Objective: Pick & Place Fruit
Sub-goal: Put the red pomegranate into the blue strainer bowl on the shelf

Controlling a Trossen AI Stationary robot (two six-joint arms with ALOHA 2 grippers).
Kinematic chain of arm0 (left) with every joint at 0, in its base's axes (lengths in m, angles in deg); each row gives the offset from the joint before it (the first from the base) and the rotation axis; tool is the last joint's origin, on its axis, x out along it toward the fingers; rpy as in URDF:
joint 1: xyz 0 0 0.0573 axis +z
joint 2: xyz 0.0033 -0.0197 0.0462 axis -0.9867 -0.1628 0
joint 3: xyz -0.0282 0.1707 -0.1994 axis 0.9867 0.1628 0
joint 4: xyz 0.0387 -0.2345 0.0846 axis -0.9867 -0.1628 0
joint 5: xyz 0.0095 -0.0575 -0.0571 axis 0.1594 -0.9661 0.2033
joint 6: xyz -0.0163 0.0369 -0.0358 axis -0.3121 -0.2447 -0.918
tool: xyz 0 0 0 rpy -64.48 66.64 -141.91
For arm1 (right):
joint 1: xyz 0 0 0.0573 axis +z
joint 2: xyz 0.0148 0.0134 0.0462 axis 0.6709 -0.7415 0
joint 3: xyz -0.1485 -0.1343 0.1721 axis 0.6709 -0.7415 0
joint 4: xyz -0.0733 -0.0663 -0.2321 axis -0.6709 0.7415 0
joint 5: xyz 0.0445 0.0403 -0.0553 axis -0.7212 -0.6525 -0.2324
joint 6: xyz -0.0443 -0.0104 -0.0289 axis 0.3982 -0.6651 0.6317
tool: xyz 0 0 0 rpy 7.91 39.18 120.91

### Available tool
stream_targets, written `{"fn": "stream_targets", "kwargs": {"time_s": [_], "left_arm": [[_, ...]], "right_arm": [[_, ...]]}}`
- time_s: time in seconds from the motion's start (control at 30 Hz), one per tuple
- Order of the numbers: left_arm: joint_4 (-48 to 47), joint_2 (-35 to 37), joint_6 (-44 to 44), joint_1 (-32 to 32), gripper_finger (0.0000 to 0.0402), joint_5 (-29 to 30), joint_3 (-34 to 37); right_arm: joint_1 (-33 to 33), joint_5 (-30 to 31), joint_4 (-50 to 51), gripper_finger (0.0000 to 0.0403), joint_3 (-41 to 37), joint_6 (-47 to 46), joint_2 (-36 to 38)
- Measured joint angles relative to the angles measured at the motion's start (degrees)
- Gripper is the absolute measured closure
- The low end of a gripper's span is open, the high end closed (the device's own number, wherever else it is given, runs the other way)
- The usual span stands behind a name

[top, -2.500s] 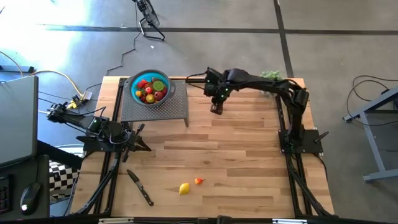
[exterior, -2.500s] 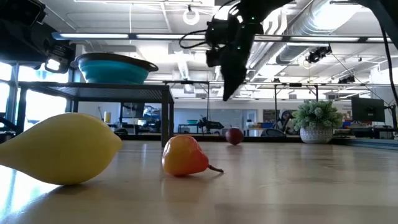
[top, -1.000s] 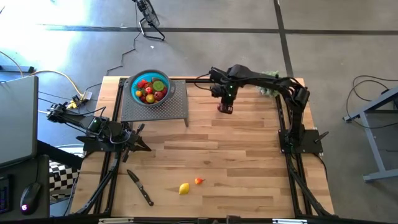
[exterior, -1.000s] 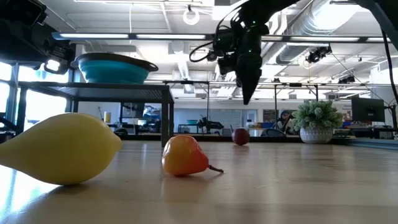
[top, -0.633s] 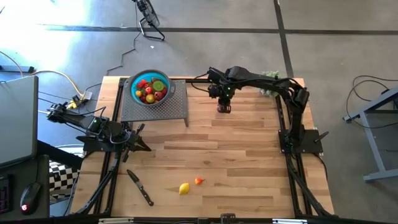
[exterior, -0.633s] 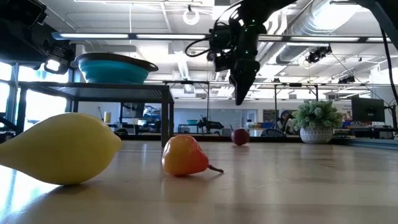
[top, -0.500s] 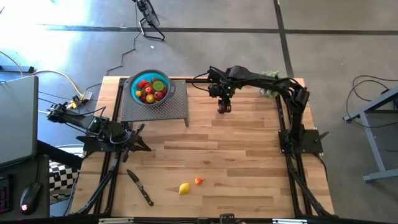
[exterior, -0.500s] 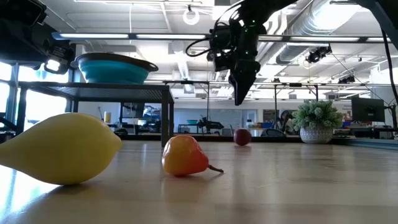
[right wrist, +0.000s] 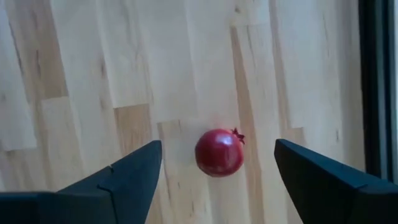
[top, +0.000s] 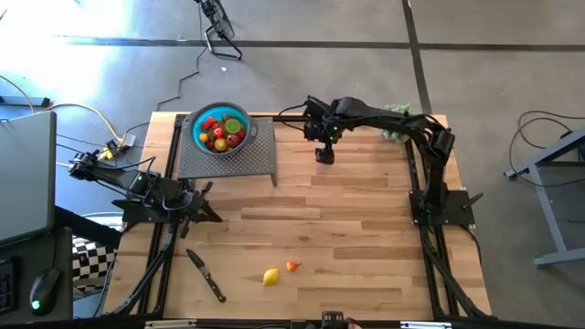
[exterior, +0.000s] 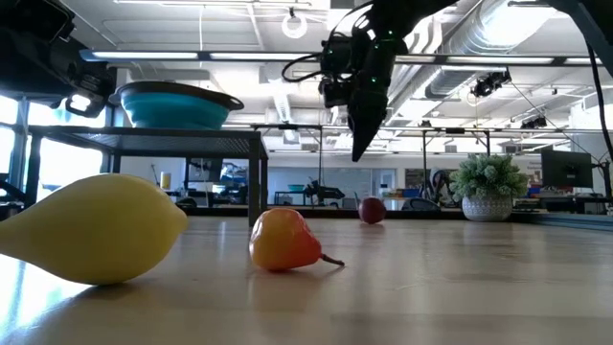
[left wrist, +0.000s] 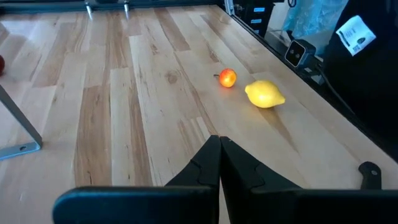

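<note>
Red fruit (right wrist: 219,152) on bare wood, right claw (right wrist: 214,171) released above, left claw (left wrist: 220,163) clenched.

Red fruit (exterior: 372,209) beneath raised right gripper (exterior: 361,146)

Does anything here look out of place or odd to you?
A black-handled knife lies loose on the wooden table near a lemon and a small orange fruit, which seems odd among toy fruit. A red pomegranate sits alone beneath the open right gripper, away from the teal bowl.
</note>
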Motion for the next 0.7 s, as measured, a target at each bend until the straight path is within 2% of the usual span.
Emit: {"fn": "stream_targets", "kwargs": {"time_s": [0.27,0.47,0.7], "left_arm": [[0.0,0.0,-0.1,0.0,0.0401,0.0,0.0],[0.0,0.0,-0.1,0.0,0.0401,0.0,0.0],[0.0,0.0,-0.1,0.0,0.0401,0.0,0.0]], "right_arm": [[-1.1,-2.3,-1.4,0.0099,-5.9,-1.5,0.0],[-1.4,-2.3,-9.8,0.0100,-12.3,-1.4,0.0],[-1.8,0.5,-13.8,0.0100,-15.9,0.2,0.0]]}}
